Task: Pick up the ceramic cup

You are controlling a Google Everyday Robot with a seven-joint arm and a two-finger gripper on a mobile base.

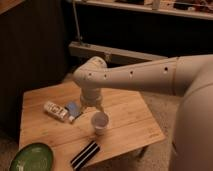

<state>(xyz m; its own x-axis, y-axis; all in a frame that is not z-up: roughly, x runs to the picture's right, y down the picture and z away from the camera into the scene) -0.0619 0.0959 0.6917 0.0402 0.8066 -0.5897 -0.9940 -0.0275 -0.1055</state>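
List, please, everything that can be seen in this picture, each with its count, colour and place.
ceramic cup: one, white, near the middle of the table, under the pincer
plate: one, green, near corner of the table, at the picture's left
striped flat object: one, black with pale lines, near table edge, between plate and cup
packet: one, white, left part of the table
small item: one, blue, beside the packet; kind unclear
table: one, light wood, centre of view
metal bar: one, grey, behind the table
robot arm: one, white, reaching in from the right
pincer: one, well above the cup's rim
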